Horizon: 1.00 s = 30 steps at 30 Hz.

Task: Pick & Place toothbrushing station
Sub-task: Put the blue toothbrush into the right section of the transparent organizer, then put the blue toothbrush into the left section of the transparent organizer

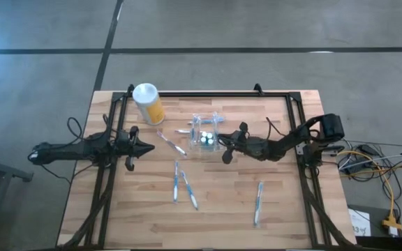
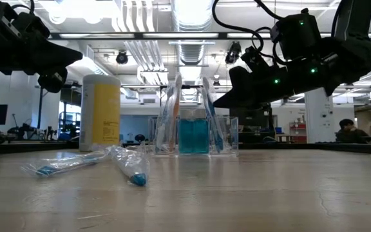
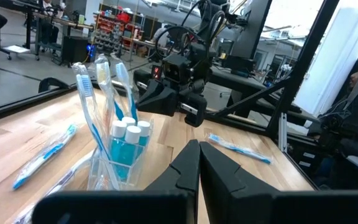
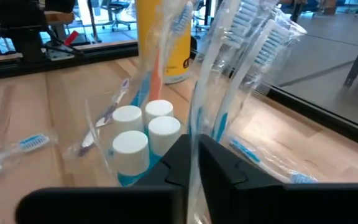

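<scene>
Overhead, the scene is listed from largest to smallest.

1. A wooden table (image 1: 285, 174) is seen from above, bordered at the back and sides by a black frame (image 1: 208, 93). Bare wood is left open along the front edge and in both front corners.
2. Two dark arms are reached in from the sides. The left gripper (image 1: 147, 148) is held above the table left of centre, well apart from the holder, and its fingers are pressed together with nothing between them. The right gripper (image 1: 224, 145) is held just beside the right side of the holder. Its fingers are drawn close together, and a clear toothbrush sleeve is seen running along their gap. Whether that sleeve is pinched cannot be told.
3. A yellow canister (image 1: 149, 104) with a white lid is stood upright near the back edge, left of the holder. A small dark mark is printed on it, too small to be read.
4. The toothbrushing station (image 1: 206, 132), a clear plastic box, is stood upright near the middle of the table. Upright wrapped toothbrushes and small white-capped bottles (image 4: 148, 124) of blue liquid are held in it.
5. Loose wrapped toothbrushes are laid flat on the wood: one (image 1: 169, 143) between the canister and the station, a pair (image 1: 182, 185) nearer the front, and a single one (image 1: 258, 202) to the front right.
</scene>
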Motion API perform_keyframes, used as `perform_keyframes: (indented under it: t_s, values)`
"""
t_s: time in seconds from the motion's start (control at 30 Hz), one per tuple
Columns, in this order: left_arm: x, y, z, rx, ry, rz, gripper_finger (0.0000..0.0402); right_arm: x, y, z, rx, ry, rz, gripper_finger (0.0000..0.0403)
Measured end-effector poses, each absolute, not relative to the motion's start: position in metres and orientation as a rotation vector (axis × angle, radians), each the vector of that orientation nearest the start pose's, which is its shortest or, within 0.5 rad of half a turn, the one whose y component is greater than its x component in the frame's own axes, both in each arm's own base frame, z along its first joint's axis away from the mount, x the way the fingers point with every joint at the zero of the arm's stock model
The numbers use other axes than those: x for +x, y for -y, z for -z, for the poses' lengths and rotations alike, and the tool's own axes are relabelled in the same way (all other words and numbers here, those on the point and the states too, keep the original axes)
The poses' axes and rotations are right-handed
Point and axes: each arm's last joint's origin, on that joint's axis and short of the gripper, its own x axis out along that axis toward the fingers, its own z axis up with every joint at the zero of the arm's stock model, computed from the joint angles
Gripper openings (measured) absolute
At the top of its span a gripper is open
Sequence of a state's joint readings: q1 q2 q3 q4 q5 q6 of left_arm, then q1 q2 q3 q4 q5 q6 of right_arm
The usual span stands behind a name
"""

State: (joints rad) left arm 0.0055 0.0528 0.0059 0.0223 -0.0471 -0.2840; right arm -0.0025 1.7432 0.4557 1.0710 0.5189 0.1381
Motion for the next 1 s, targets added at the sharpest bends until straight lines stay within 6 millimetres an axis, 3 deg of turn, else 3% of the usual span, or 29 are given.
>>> perform_keyframes:
  t_s: [0.2,0.47,0.63,0.83,1.0]
  values:
    - [0.101,-0.002,-0.163,-0.279,-0.020,-0.054,0.0014,0.282,0.015,-0.129,0.099,-0.156,0.533,0.0098]
    - [0.101,-0.002,-0.163,-0.269,-0.023,-0.045,0.0013,0.273,0.014,-0.155,0.107,-0.129,0.527,0.0161]
    - [0.101,-0.001,-0.163,-0.269,-0.024,-0.036,0.0013,0.257,0.006,-0.183,0.016,-0.122,0.456,0.0171]
    - [0.101,-0.001,-0.163,-0.264,-0.025,-0.036,0.0004,0.223,0.000,-0.219,-0.011,-0.013,0.336,0.0164]
    - [0.101,-0.001,-0.163,-0.262,-0.024,-0.036,0.0008,0.192,-0.001,-0.225,0.000,0.037,0.241,0.0145]
